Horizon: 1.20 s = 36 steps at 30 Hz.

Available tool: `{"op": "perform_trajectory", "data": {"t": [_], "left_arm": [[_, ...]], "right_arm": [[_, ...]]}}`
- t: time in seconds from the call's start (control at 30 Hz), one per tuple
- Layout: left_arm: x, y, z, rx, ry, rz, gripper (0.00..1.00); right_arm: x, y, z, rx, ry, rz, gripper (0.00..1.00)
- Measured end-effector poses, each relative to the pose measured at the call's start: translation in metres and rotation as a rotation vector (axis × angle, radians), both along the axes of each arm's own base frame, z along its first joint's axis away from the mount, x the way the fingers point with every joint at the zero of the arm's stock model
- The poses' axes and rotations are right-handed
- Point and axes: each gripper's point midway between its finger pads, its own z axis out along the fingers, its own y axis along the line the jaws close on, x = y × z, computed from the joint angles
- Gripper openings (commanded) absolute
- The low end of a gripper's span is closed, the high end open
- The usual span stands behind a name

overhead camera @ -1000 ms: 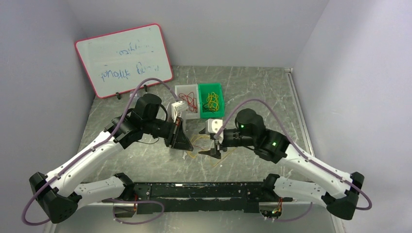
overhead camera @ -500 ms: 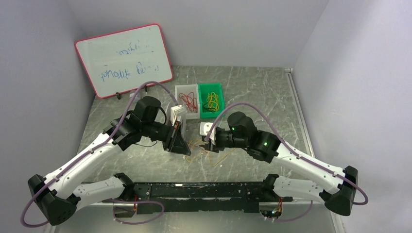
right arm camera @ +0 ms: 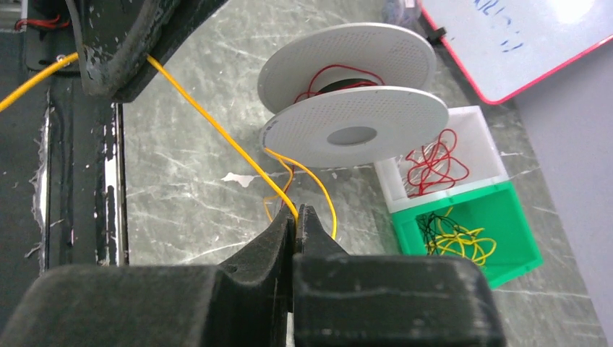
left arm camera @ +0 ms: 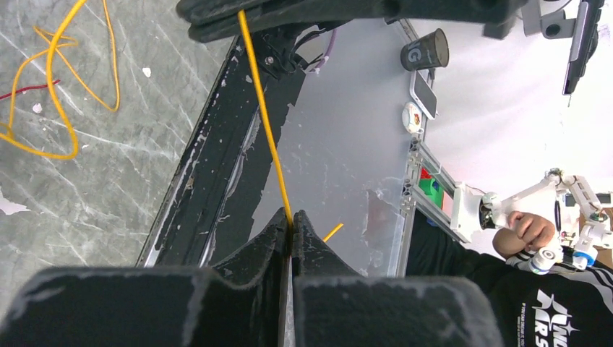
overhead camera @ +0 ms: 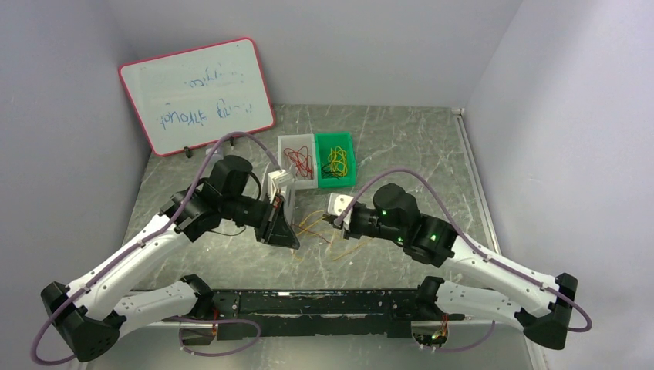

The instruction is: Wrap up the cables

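Observation:
A thin yellow cable (right arm camera: 217,131) is stretched taut between my two grippers. The left gripper (left arm camera: 291,217) is shut on one end, with a short tip poking out past its fingers. My right gripper (right arm camera: 297,210) is shut on the same cable, close to a white spool (right arm camera: 354,134) that has red cable wound on its core. In the top view the left gripper (overhead camera: 291,239) and right gripper (overhead camera: 332,220) face each other above the loose yellow cable loops (overhead camera: 347,247) on the table. A red strand (left arm camera: 22,90) lies beside those loops.
A white bin (overhead camera: 287,142) holds red cables and a green bin (overhead camera: 351,146) holds yellow ones, both behind the grippers. A whiteboard (overhead camera: 197,96) leans at the back left. A black rail (overhead camera: 324,304) runs along the near edge.
My right gripper has gone from open to shut on the yellow cable, after moving left towards the left gripper. The left arm drifted slightly nearer, still holding the cable.

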Motion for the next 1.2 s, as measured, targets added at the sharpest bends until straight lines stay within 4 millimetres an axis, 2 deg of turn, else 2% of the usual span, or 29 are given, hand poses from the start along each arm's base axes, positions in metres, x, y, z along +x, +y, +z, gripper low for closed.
{"op": "perform_trajectory", "data": {"t": [0.2,0.37,0.6,0.73,1.03,1.2], "left_arm": [[0.002,0.001,-0.007,0.010,-0.006,0.012,0.07],[0.004,0.000,-0.012,0.009,-0.015,0.014,0.07],[0.006,0.003,-0.020,0.021,-0.037,0.014,0.11],[0.000,0.008,-0.031,0.061,-0.006,0.008,0.13],[-0.005,0.017,-0.041,0.115,0.015,0.012,0.07],[-0.001,0.022,-0.044,0.148,-0.005,0.049,0.22]], "right_arm": [[0.003,-0.003,0.016,0.056,-0.020,-0.043,0.00],[0.008,-0.003,0.020,0.078,-0.005,-0.090,0.00],[0.026,-0.004,0.019,0.077,0.004,-0.202,0.00],[0.045,-0.014,0.029,0.100,-0.036,-0.310,0.00],[0.062,-0.020,0.044,0.136,-0.073,-0.399,0.00],[0.066,-0.024,0.045,0.138,-0.084,-0.430,0.00]]}}
